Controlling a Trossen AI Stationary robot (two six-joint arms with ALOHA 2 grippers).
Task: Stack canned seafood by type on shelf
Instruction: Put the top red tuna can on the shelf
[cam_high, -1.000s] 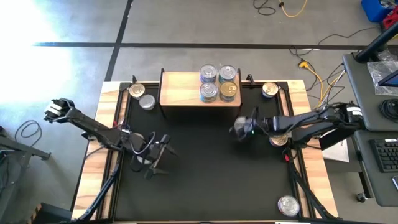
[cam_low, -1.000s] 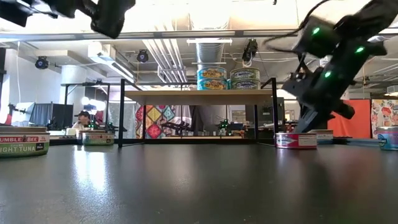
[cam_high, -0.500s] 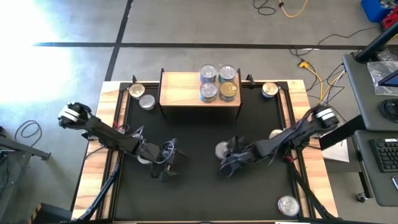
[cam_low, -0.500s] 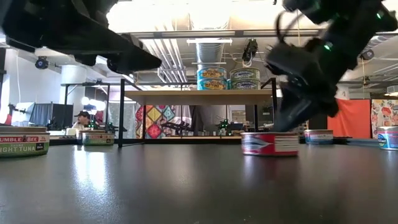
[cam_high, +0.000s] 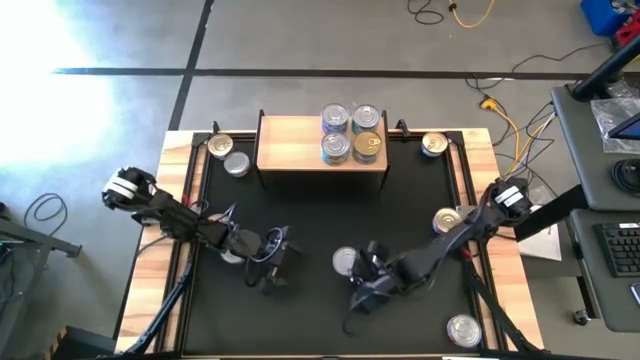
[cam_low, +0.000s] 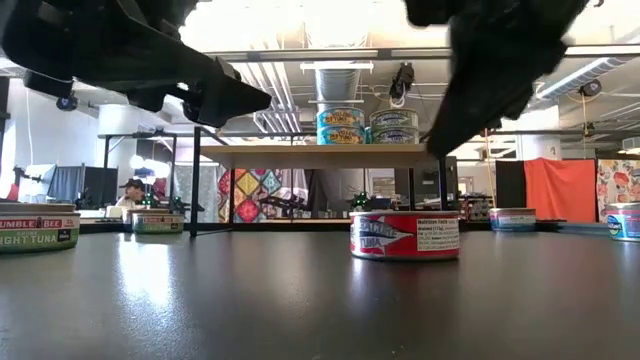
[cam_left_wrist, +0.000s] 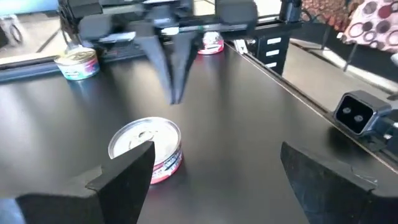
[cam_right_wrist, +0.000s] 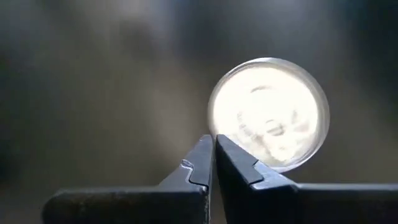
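A silver-lidded, red-labelled can (cam_high: 345, 261) (cam_low: 405, 235) stands upright on the black table near its middle. My right gripper (cam_high: 362, 272) (cam_right_wrist: 214, 142) is shut and hangs just beyond the can's right side. The low view shows its tip (cam_low: 432, 150) above the can and apart from it. My left gripper (cam_high: 278, 258) (cam_left_wrist: 217, 180) is open to the can's left and points at it; the can (cam_left_wrist: 146, 149) lies just ahead of one finger. The shelf (cam_high: 290, 145) at the far edge carries several cans (cam_high: 352, 133) in two-high stacks.
Loose cans stand at the far left (cam_high: 228, 155), the far right (cam_high: 433, 144), the right edge (cam_high: 447, 220) and the near right corner (cam_high: 463, 330). A tuna can (cam_low: 35, 228) sits at the left, below my left arm. Wooden planks border the mat.
My right gripper, shut, has swept from the right side toward the table's middle and near edge, sliding the red-labelled can along the table with it, then risen off it. My left gripper, still open, has come down and moved toward the middle.
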